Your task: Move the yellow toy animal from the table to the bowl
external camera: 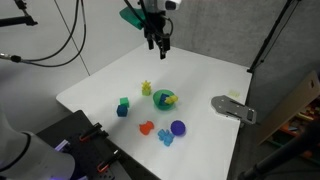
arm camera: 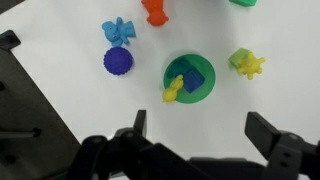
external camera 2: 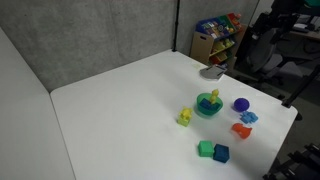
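Observation:
The yellow toy animal (arm camera: 174, 88) lies in the green bowl (arm camera: 203, 92), leaning over its rim, next to a blue block (arm camera: 193, 72) inside the bowl. Toy and bowl show in both exterior views, the toy (external camera: 169, 99) (external camera 2: 213, 97) on the bowl (external camera: 160, 100) (external camera 2: 206, 111). My gripper (external camera: 159, 45) hangs high above the table, behind the bowl. In the wrist view its two fingers stand wide apart and empty (arm camera: 200, 130), with only bare table between them.
A paler yellow-green pointed figure (arm camera: 246, 65) stands beside the bowl. A purple ball (arm camera: 118, 62), a light blue toy (arm camera: 119, 31) and a red toy (arm camera: 155, 10) lie on the other side. A green block (external camera: 124, 102), a blue block (external camera: 122, 111) and a grey object (external camera: 233, 107) are also on the table.

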Tool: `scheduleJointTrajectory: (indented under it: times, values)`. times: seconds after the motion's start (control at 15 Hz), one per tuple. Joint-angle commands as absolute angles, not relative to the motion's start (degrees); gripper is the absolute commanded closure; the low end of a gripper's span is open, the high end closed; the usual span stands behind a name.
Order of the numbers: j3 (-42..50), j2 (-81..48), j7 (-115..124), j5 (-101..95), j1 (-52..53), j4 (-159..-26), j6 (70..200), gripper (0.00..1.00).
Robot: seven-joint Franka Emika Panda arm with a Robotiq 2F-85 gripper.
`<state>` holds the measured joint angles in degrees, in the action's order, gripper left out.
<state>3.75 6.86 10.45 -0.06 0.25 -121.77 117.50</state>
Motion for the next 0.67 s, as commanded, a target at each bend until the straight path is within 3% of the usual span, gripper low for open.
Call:
scheduleJointTrajectory:
  times: [0.0,0.6]
  values:
    - [1.92,11.37,9.16,-0.03,-0.09,-123.47,114.31,0.0]
    - [1.47,11.4,8.58,2.27,-0.03,-123.1,114.49,0.0]
